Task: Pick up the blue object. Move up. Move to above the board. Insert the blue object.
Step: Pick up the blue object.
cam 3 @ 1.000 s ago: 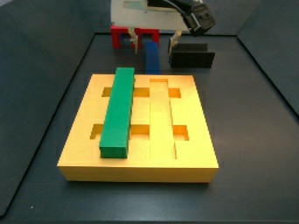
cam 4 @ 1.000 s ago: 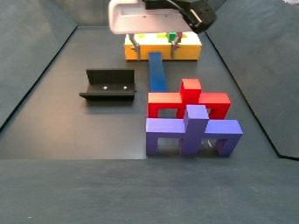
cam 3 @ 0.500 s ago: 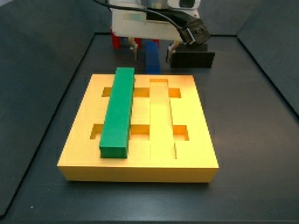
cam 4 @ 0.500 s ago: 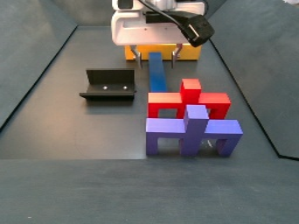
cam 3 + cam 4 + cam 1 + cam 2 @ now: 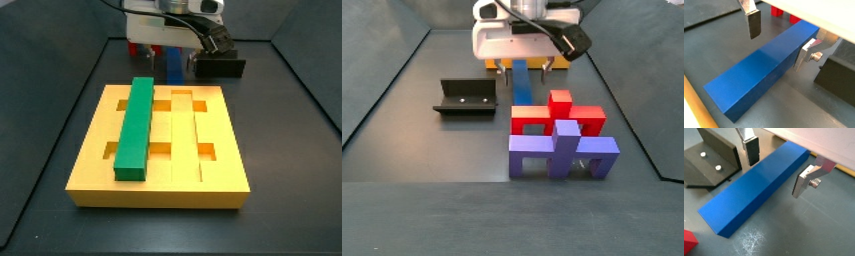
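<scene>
The gripper (image 5: 779,40) is low over the blue object (image 5: 763,70), its two silver fingers spread wide with one on each long side of the bar. In both wrist views a clear gap shows between each dark pad (image 5: 752,154) and the bar's flanks, so nothing is pinched. The blue object (image 5: 756,183) lies flat on the dark floor.

In a side view the gripper (image 5: 171,52) sits at the far end of the enclosure, just beyond the board (image 5: 160,192), and the blue object (image 5: 174,65) runs lengthwise away from the board's far edge, near it, though whether the two touch is hard to tell at this size. The board is a thick yellow slab with long parallel grooves and small rectangular cutouts; a green bar (image 5: 136,127) lies in its left groove, running near to far. To the right of the gripper is the black fixture (image 5: 221,66), and behind it red blocks (image 5: 138,43) peek out.

From the opposite side view the gripper (image 5: 523,60) hangs over the far part of the blue object (image 5: 521,83), whose near end reaches toward a red stand (image 5: 556,113). A purple stand (image 5: 561,152) is nearest the camera, and the fixture (image 5: 466,98) sits to the left, apart from the bar. The board (image 5: 529,60) shows only as a yellow strip behind the gripper.
</scene>
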### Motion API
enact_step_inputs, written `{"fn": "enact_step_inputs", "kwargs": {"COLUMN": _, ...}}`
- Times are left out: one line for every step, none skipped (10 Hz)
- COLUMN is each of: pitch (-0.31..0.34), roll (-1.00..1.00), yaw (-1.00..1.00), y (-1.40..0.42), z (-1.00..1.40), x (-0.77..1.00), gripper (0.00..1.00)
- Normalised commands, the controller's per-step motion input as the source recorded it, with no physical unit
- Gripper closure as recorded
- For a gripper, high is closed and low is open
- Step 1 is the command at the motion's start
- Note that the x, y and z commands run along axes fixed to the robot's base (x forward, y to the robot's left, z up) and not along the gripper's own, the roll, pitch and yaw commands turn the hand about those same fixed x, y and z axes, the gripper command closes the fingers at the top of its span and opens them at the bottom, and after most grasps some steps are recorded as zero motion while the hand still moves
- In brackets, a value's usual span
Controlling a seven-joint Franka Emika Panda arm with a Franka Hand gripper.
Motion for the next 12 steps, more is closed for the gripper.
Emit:
{"fn": "enact_step_inputs", "kwargs": {"pitch": -0.023, "roll": 0.10, "yaw": 0.00, "y": 0.03, "z": -0.18, "x": 0.00, "gripper": 0.00}}
{"fn": "enact_step_inputs", "kwargs": {"pitch": -0.031, "roll": 0.06, "yaw": 0.00, "y": 0.02, "z": -0.12, "x": -0.04, "gripper": 0.00}}
{"fn": "enact_step_inputs", "kwargs": {"pitch": 0.000, "roll": 0.00, "yaw": 0.00, "y": 0.00, "z": 0.00, "x": 0.00, "gripper": 0.00}}
{"fn": "enact_step_inputs", "kwargs": {"pitch": 0.000, "roll": 0.00, "yaw": 0.00, "y": 0.00, "z": 0.00, "x": 0.00, "gripper": 1.00}}
{"fn": "enact_step_inputs", "kwargs": {"pitch": 0.000, "roll": 0.00, "yaw": 0.00, "y": 0.00, "z": 0.00, "x": 0.00, "gripper": 1.00}}
{"fn": "enact_step_inputs", "kwargs": {"pitch": 0.000, "roll": 0.00, "yaw": 0.00, "y": 0.00, "z": 0.00, "x": 0.00, "gripper": 1.00}}
{"fn": "enact_step_inputs", "kwargs": {"pitch": 0.000, "roll": 0.00, "yaw": 0.00, "y": 0.00, "z": 0.00, "x": 0.00, "gripper": 1.00}}
{"fn": "enact_step_inputs", "kwargs": {"pitch": 0.000, "roll": 0.00, "yaw": 0.00, "y": 0.00, "z": 0.00, "x": 0.00, "gripper": 1.00}}
{"fn": "enact_step_inputs", "kwargs": {"pitch": 0.000, "roll": 0.00, "yaw": 0.00, "y": 0.00, "z": 0.00, "x": 0.00, "gripper": 1.00}}
{"fn": "enact_step_inputs", "kwargs": {"pitch": 0.000, "roll": 0.00, "yaw": 0.00, "y": 0.00, "z": 0.00, "x": 0.00, "gripper": 1.00}}
{"fn": "enact_step_inputs", "kwargs": {"pitch": 0.000, "roll": 0.00, "yaw": 0.00, "y": 0.00, "z": 0.00, "x": 0.00, "gripper": 1.00}}
{"fn": "enact_step_inputs", "kwargs": {"pitch": 0.000, "roll": 0.00, "yaw": 0.00, "y": 0.00, "z": 0.00, "x": 0.00, "gripper": 1.00}}
